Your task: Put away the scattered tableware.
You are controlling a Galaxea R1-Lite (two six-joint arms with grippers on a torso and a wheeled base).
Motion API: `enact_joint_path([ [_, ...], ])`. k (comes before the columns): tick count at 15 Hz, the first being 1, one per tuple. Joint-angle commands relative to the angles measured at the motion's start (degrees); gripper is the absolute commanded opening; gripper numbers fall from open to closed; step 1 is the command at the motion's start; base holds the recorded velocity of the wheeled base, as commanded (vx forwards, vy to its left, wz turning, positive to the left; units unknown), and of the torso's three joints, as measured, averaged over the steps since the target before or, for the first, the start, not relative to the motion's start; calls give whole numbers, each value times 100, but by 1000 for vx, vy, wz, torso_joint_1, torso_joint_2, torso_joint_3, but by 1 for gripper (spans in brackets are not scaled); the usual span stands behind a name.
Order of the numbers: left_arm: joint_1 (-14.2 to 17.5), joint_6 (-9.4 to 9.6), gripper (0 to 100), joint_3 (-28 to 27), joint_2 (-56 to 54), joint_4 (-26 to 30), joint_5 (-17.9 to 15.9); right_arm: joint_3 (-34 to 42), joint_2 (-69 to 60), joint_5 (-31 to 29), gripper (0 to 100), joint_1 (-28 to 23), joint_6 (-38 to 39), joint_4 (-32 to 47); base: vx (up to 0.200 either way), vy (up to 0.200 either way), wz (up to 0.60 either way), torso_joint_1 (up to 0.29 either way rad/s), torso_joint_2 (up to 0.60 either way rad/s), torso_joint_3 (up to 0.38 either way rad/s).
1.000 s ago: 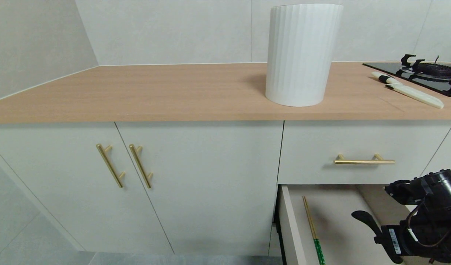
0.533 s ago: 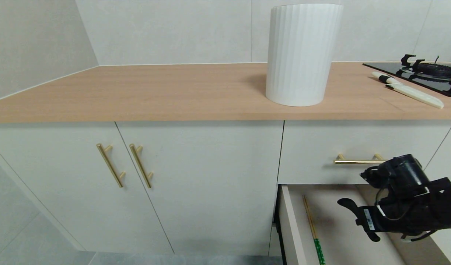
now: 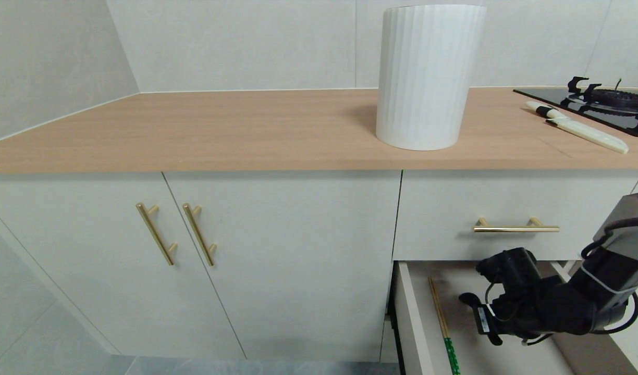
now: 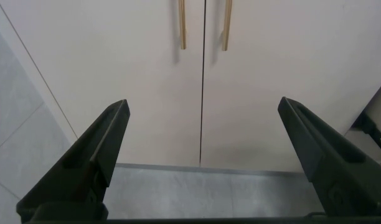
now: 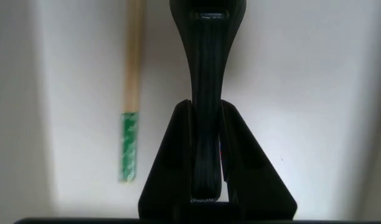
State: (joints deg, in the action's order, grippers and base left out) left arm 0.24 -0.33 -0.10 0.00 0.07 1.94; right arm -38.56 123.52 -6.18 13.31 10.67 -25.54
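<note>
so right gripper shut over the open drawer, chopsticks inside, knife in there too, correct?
No: the knife lies on the countertop beside the stove, as the head view shows. The right gripper is shut on a black object over the open drawer, chopsticks inside: correct.

Pale tiled walls (image 3: 235, 41) back a wooden countertop (image 3: 220, 130) over white cabinets (image 3: 277, 260).

The right arm (image 3: 611, 271) sits low on the robot's right, its grey forearm sloping down to a bent black wrist. The right gripper (image 3: 479, 316) points toward the robot's left, with its two fingers (image 5: 206, 74) closed on a black object. The left gripper (image 4: 203, 109) is empty, its fingers (image 4: 106, 143) spread wide apart.
</note>
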Motion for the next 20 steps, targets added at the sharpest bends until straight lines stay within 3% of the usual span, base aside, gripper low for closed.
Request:
enact_joint_path([
  [1, 2, -2, 100, 1, 0, -7, 0, 24, 437, -15, 0, -4, -12, -74, 0, 0, 0, 0, 0, 0],
  [6, 2, -2, 100, 1, 0, -7, 8, 15, 648, -208, 0, -30, -21, -417, 0, 0, 0, 0, 0, 0],
  [7, 2, -2, 100, 1, 0, 1, 8, 6, 648, -208, 100, -30, -21, -426, 0, 0, 0, 0, 0, 0],
  [13, 2, -2, 100, 1, 0, 1, 0, 85, 384, -199, 100, -92, -3, -575, 0, 0, 0, 0, 0, 0],
  [20, 2, -2, 100, 1, 0, -7, 8, 1254, -2684, -243, 100, 119, 6, -197, 0, 0, 0, 0, 0, 0],
])
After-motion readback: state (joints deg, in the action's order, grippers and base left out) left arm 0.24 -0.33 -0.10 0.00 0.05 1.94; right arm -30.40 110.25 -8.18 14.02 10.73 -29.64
